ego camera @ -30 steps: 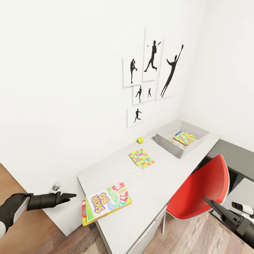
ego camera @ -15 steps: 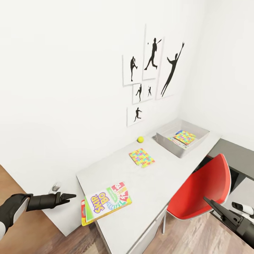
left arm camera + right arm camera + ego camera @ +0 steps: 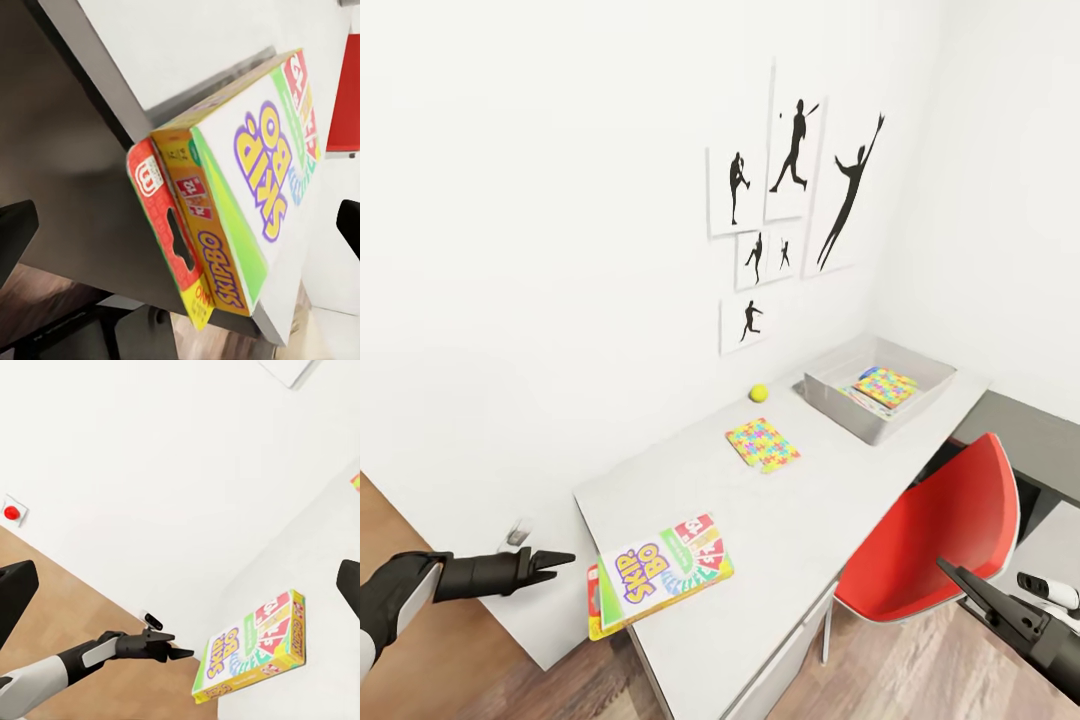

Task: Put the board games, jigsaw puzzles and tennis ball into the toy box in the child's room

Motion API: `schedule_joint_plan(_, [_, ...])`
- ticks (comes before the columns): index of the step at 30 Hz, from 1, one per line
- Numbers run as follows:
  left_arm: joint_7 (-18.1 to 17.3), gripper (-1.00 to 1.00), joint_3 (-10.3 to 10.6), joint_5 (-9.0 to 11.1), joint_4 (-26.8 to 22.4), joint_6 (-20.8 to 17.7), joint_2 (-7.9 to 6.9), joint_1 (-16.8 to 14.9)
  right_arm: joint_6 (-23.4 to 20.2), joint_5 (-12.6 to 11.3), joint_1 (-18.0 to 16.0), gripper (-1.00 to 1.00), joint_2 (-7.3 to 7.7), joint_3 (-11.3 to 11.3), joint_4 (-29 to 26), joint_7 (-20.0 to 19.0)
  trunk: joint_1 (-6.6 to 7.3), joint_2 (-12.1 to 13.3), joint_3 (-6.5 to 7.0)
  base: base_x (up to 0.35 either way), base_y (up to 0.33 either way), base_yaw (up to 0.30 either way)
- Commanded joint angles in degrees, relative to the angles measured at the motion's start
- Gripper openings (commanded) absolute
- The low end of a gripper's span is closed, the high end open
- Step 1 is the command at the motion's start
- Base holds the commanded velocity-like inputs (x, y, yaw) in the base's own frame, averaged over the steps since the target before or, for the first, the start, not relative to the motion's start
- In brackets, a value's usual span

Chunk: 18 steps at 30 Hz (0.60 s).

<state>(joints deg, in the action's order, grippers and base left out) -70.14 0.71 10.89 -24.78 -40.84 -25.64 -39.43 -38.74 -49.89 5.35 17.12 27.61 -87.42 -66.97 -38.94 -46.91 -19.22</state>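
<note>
A Skip-Bo board game (image 3: 663,578) with yellow sides and a red end (image 3: 225,225) lies on the table (image 3: 800,520) at its near left corner, hanging over the edge. My left gripper (image 3: 550,562) hovers open just off that end of the table, pointing at the box and apart from it. Farther along lie one jigsaw puzzle (image 3: 762,445) and the tennis ball (image 3: 759,393) by the wall. The toy box (image 3: 845,410) at the far end holds another puzzle (image 3: 887,386) on top of a partly hidden printed flat item. My right gripper (image 3: 960,585) is open, low beside the chair.
A red chair (image 3: 935,530) stands against the table's front edge, between my right arm and the toy box. A lower dark-topped cabinet (image 3: 1030,440) sits beyond the table at the right. Black sports silhouettes (image 3: 795,190) hang on the white wall. A red button (image 3: 10,513) is on the wall.
The whole picture has shifted slightly, so the camera moved. My left gripper sits a touch lower. The toys have not moved on the table.
</note>
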Motion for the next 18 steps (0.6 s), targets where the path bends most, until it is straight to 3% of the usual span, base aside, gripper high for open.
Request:
schedule_joint_plan(1, [-0.09,1.0,0.08,0.21,0.03,-0.52,-0.02,-0.03,-0.42,-0.38,0.01,1.0,0.02,-0.01,-0.02,0.08,-0.24,-0.47,-0.25,0.0,0.0,0.0])
schedule_joint_plan(9, [-0.09,1.0,0.08,0.21,0.14,-0.55,-0.02,-0.03,-0.41,-0.38,0.01,1.0,0.02,-0.01,0.04,0.08,-1.99,-3.68,-1.68,0.0,0.0,0.0])
schedule_joint_plan(18, [-0.18,1.0,0.3,-0.07,0.16,-0.59,0.09,-0.03,-0.42,-0.38,0.01,1.0,0.02,-0.07,0.02,0.14,-1.99,-3.68,-1.68,0.0,0.0,0.0])
